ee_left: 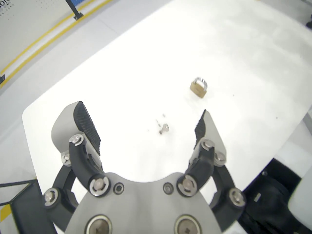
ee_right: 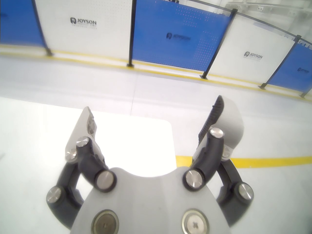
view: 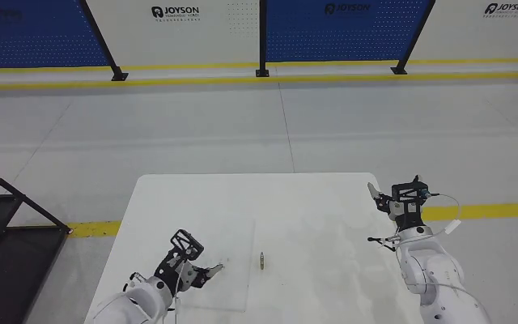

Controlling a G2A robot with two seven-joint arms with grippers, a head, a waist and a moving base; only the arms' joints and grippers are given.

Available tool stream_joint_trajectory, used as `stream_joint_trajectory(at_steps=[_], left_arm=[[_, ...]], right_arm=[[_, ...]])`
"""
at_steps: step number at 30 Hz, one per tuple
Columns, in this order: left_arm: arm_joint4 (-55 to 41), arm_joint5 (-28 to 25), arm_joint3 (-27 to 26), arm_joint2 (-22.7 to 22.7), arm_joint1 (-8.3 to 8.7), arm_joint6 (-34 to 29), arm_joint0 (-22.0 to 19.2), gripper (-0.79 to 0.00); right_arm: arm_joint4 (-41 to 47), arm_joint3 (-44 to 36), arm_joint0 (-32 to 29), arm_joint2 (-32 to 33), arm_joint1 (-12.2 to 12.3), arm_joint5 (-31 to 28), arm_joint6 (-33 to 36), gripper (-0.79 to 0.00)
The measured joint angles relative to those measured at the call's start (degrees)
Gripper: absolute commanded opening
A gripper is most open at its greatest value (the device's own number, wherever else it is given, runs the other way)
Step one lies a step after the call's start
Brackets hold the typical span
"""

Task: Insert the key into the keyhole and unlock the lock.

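A small brass padlock (ee_left: pixel 198 88) with a silver shackle lies on the white table (view: pixel 324 211), seen in the top view as a small dark object (view: pixel 262 260) near the front middle. A little silver key (ee_left: pixel 164 129) lies flat on the table, between the padlock and my left gripper (ee_left: pixel 141 108). That gripper (view: pixel 201 255) hangs open just short of the key at the table's front left, holding nothing. My right gripper (ee_right: pixel 153 103) is open and empty at the table's far right corner (view: pixel 392 190), well away from both.
A black metal frame (view: pixel 24 219) stands off the table's left side. Yellow floor lines (view: pixel 477 211) and blue and white fence panels (view: pixel 340 28) lie beyond the table. Bare tabletop (ee_left: pixel 219 25) spreads between the two arms.
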Motion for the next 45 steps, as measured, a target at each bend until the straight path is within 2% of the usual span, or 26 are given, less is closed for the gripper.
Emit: stream_joint_trajectory(at_steps=[5,7,10,13,14,18,22,23,27,36,45], left_arm=[[2.02,6.45,4.11,7.57,-0.79,-6.2,-3.41,0.0],[2.22,8.96,6.37,10.11,-1.17,-9.11,-5.84,-0.099],[4.17,11.91,9.22,13.08,-1.6,-11.75,-8.99,-0.175],[6.12,14.71,11.38,15.51,-2.01,-12.97,-11.08,-0.219],[6.62,15.37,12.0,16.06,-2.11,-13.29,-11.65,-0.277],[8.96,17.75,14.66,18.6,-2.55,-14.23,-13.67,-0.323],[10.23,18.57,16.39,20.29,-2.83,-14.83,-14.75,-0.345],[10.45,18.7,16.75,20.59,-2.89,-14.91,-14.98,-0.382],[10.99,19.46,17.75,21.5,-3.1,-14.94,-15.71,-0.413],[11.92,20.49,17.85,21.62,-3.19,-14.7,-15.19,-0.465],[11.87,20.39,17.68,20.99,-3.18,-14.71,-14.93,-0.603]], right_arm=[[0.0,0.0,0.0,0.0,0.0,0.0,0.0,0.0],[0.0,0.0,0.0,0.0,0.0,0.0,0.0,0.0],[0.0,0.0,0.0,0.0,0.0,0.0,0.0,0.0],[0.0,0.0,0.0,0.0,0.0,0.0,0.0,0.0],[0.0,0.0,0.0,0.0,0.0,0.0,0.0,0.0],[0.0,0.0,0.0,0.0,0.0,0.0,0.0,0.0],[0.0,0.0,0.0,0.0,0.0,0.0,0.0,0.0],[0.0,0.0,0.0,0.0,0.0,0.0,0.0,0.0],[0.0,0.0,0.0,0.0,0.0,0.0,0.0,0.0],[0.0,0.0,0.0,0.0,0.0,0.0,0.0,0.0],[0.0,0.0,0.0,0.0,0.0,0.0,0.0,0.0]])
